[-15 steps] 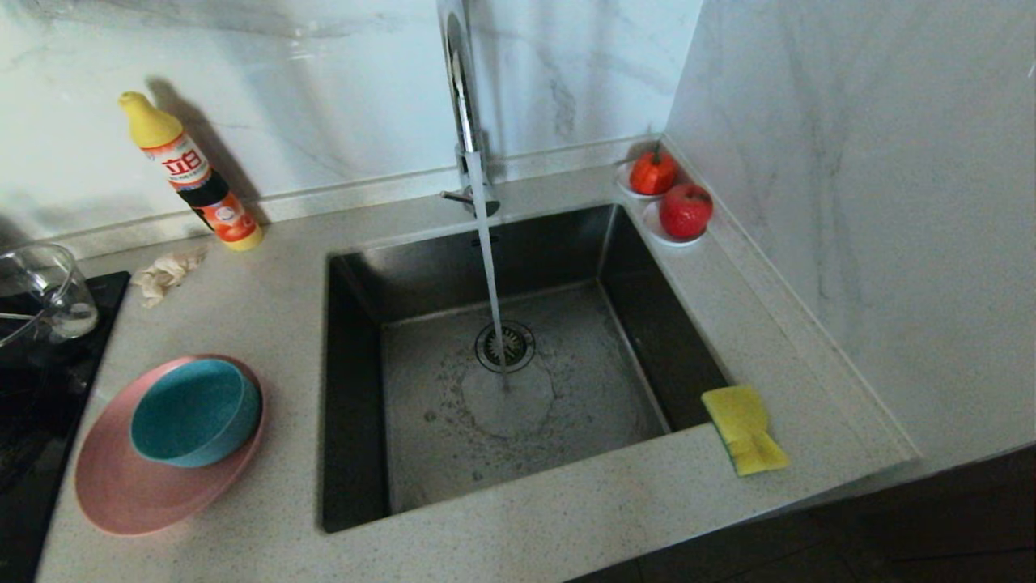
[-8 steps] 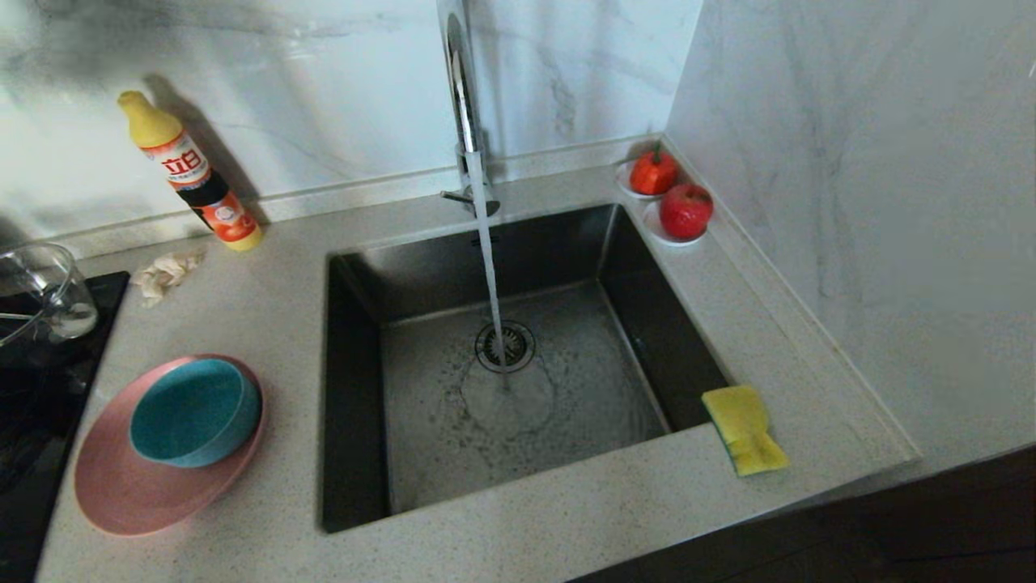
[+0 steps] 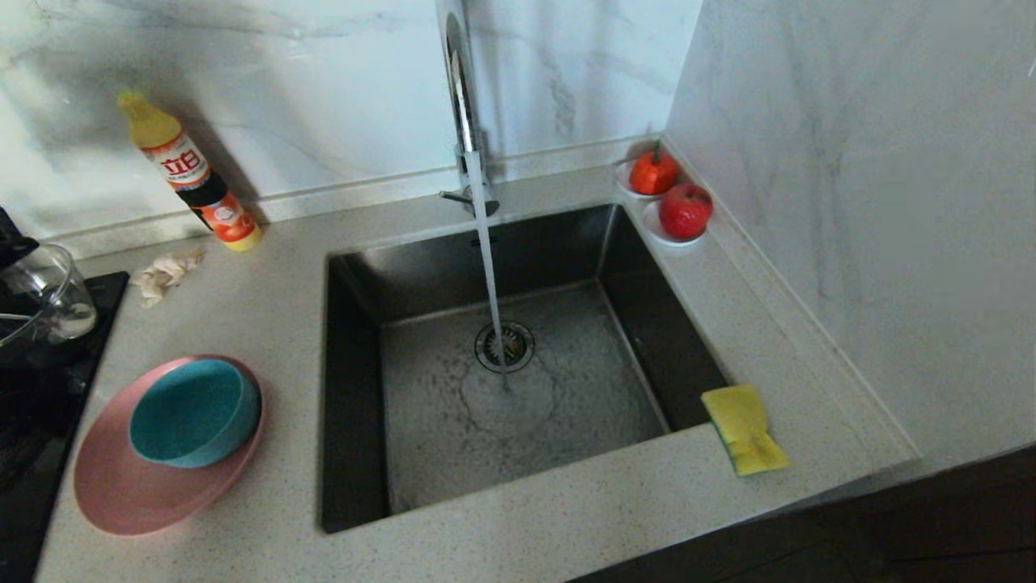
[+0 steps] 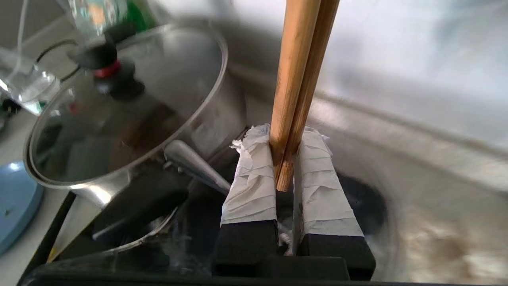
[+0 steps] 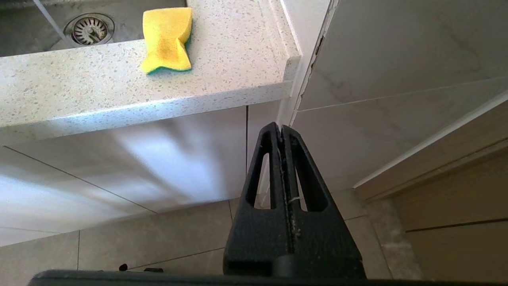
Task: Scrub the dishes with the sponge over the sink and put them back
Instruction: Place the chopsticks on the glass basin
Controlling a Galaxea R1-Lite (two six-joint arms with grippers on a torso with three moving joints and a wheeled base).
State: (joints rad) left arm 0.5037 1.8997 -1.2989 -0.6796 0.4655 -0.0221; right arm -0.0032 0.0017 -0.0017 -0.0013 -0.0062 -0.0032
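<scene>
I am looking at a speckled pale stone counter (image 3: 267,324) under marble walls, with the square brushed-steel sink (image 3: 518,389) set in it and water running from the tall chrome tap (image 3: 463,105); little of the job looks done, I judge: the round teal bowl (image 3: 194,411) sits on the wide pink plate (image 3: 121,486) beside the basin, and the yellow sponge with its green scouring face (image 3: 745,429) lies unclaimed at the sink's right corner; only the left wrist view shows my left tool (image 4: 283,159) clamped on the pair of thin brown wooden chopsticks (image 4: 297,79), near a glass-lidded steel pot (image 4: 131,107); only the right wrist view shows my right tool (image 5: 281,129) pressed together, parked below the counter edge.
</scene>
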